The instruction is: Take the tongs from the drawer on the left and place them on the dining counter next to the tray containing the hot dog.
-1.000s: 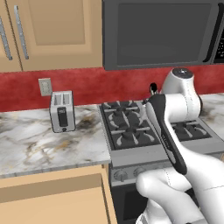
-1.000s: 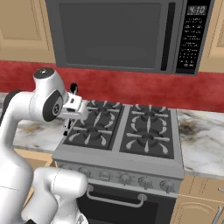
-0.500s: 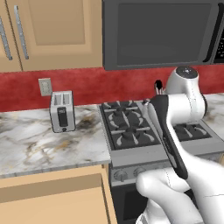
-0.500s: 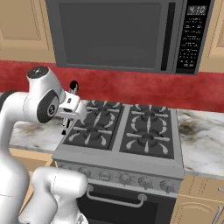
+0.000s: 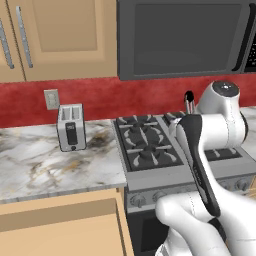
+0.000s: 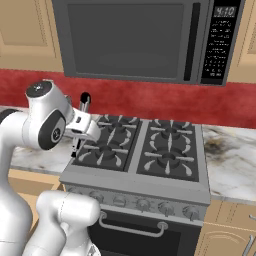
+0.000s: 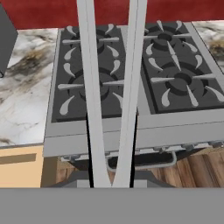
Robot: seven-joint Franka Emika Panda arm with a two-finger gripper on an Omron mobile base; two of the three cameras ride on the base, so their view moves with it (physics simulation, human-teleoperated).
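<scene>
The gripper [image 6: 76,145] was clamped on the hinge end of the tongs [image 7: 111,94], whose two silver arms fanned toward 12 o'clock in the hand view, above the stove [image 7: 131,78] and its front edge. Likely risk: with the grip so near one end, a fast swing toward the dining counter could pivot or slip the tongs, or clip the microwave [image 6: 145,40] overhead. Only the microwave clock was legible, apparently "4:10".
</scene>
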